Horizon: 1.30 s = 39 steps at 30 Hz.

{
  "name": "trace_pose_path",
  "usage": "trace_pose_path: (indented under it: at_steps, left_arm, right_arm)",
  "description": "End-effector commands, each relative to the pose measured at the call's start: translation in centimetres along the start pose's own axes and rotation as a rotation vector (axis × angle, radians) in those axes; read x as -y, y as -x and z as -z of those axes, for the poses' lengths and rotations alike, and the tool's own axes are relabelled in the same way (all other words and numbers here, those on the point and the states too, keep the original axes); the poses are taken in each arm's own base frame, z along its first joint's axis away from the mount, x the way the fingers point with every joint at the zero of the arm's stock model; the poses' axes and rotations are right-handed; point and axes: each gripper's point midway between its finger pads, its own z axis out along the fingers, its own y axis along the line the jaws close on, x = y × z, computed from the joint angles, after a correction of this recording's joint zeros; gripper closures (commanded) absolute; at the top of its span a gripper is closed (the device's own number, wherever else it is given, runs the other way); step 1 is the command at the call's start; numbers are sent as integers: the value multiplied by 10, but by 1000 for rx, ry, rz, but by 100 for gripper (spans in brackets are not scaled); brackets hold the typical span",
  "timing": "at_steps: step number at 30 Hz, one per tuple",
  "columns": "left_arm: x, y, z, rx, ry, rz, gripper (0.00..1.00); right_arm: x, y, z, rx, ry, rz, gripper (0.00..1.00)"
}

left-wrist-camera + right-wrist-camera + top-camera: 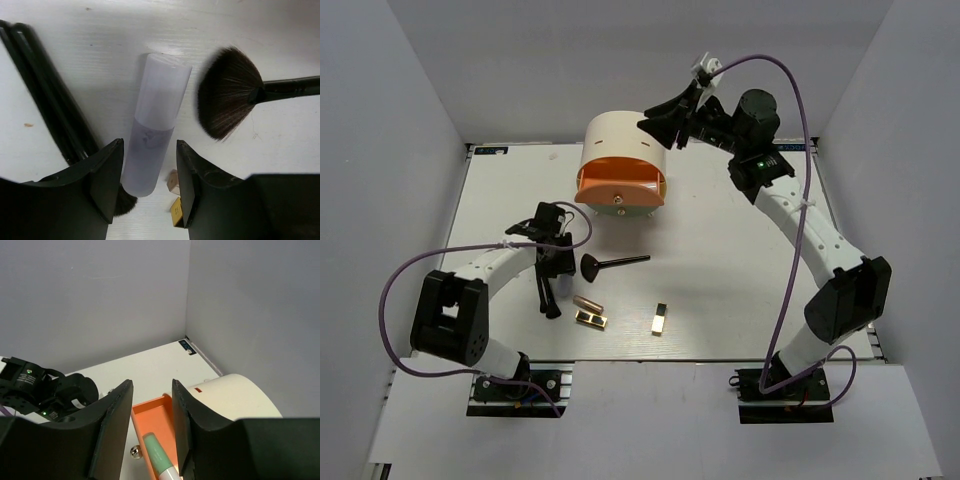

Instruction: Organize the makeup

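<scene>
Left wrist | left jaws apart astride 1 tube (157,115) | right jaws apart, empty | 2 cases (591,320) (660,320)

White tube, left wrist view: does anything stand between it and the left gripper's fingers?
Hardly anything. The white tube lies between the fingers of the left gripper. The fan brush and black brushes lie outside the gap. Only a lipstick end, a gold case corner and a brush tip show close beside the tube's near end.
</scene>
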Motion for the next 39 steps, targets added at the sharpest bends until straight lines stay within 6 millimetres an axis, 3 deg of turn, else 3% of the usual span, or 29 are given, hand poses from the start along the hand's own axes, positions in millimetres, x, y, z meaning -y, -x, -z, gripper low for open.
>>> trace_pose_path:
  at_steps: [1,6,11,14,18,20,21,26,28,31,34,39]
  left_arm:
    - [17,7,0,-15,-99,-27,43]
    - [17,-2,-16,-85,-109,-44,48]
    - [14,0,-18,-96,-86,-63,71]
    - [13,8,-6,-68,-81,-77,78]
    - [21,39,46,88,-128,-84,84]
    - [27,42,67,124,-165,-127,88]
    - [38,49,89,179,-222,-156,88]
    - [67,74,160,378,-415,-297,90]
    - [89,86,198,467,-545,-367,90]
    - [112,100,238,541,-672,-461,90]
    - [125,119,266,636,-717,-566,91]
    - [138,160,287,840,-692,-795,91]
  right_arm:
    - [-9,42,14,81,-33,106,57]
    - [-11,38,15,76,-35,95,56]
    - [-10,29,19,62,-40,76,56]
    - [-14,28,21,62,-31,80,57]
    - [-12,28,24,61,-31,85,60]
    - [-13,27,24,61,-26,87,61]
    - [-11,26,25,60,-28,85,62]
    - [-11,27,24,65,-13,96,66]
    - [-11,25,24,64,-3,98,68]
    - [-12,26,24,69,1,101,68]
    - [-10,27,26,73,-8,103,69]
    - [-6,27,32,76,-24,111,70]
